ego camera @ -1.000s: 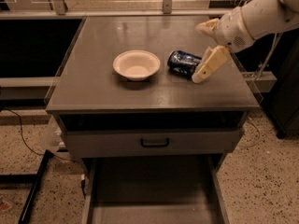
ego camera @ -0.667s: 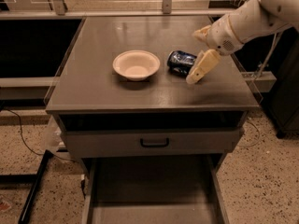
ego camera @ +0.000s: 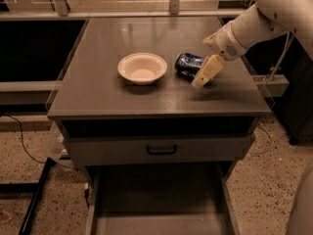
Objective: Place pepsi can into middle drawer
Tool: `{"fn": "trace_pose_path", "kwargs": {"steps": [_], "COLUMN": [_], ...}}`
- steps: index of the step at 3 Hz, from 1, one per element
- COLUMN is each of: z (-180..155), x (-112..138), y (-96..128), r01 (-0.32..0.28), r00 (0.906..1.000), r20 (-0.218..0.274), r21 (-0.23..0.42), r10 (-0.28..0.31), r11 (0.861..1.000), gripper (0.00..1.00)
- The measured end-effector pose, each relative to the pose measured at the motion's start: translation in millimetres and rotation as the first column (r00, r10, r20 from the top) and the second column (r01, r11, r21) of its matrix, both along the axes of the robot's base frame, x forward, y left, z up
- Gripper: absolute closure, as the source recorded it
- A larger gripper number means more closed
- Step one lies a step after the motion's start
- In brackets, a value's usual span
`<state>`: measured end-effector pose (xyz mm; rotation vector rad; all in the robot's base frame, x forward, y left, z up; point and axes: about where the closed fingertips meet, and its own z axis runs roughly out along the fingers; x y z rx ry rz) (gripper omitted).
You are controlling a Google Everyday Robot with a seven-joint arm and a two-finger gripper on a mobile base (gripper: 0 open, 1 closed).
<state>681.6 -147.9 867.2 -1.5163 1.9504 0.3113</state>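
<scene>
Bare tabletop (ego camera: 146, 99) runs from the pincer (ego camera: 206, 58) to the front edge, and the pulled-out drawer (ego camera: 161, 199) lies well below it; the arm slants in from upper right, pincer spread open, can (ego camera: 187, 64) on its side just left, bowl (ego camera: 142, 68) beyond

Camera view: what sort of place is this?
Likely a robot lab test station: a gray drawer cabinet on speckled floor, with a metal rail behind. The gripper is beside the pepsi can on the cabinet top.
</scene>
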Motion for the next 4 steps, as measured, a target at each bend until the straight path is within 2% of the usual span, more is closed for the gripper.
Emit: {"fn": "trace_pose_path", "kwargs": {"steps": [1, 2, 3, 4], "z": [-6.9, -7.1, -7.1, -7.1], "x": [6.7, 6.7, 6.7, 6.7], "y": [-3.5, -3.6, -3.6, -3.5], "r01": [0.035, 0.036, 0.036, 0.036], "r00": [0.9993, 0.9993, 0.9993, 0.9993], "r20": [-0.012, -0.013, -0.013, -0.013], "r21": [-0.01, -0.01, -0.01, -0.01], "r10": [-0.035, -0.036, -0.036, -0.036], "r11": [0.999, 0.999, 0.999, 0.999], "gripper": [0.0, 0.0, 0.18, 0.41]}}
